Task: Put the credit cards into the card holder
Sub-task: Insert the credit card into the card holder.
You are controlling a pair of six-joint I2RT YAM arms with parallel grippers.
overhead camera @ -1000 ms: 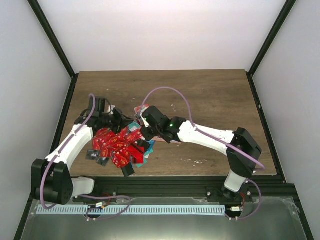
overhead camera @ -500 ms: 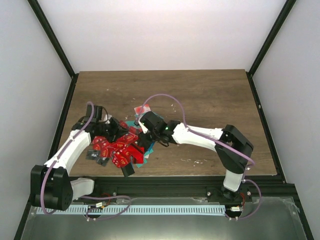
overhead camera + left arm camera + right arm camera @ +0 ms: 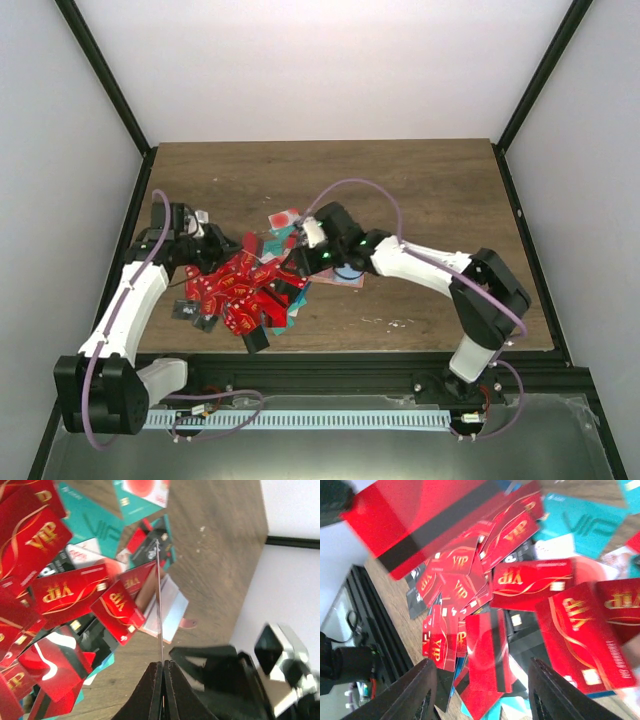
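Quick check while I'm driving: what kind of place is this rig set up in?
Probably a lab test booth, not a home or shop: plain white walls in black framing box in a wood-grain table, with a metal tray in front.

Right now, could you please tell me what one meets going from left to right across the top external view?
left gripper → white card with a red spot → card holder → right arm's base
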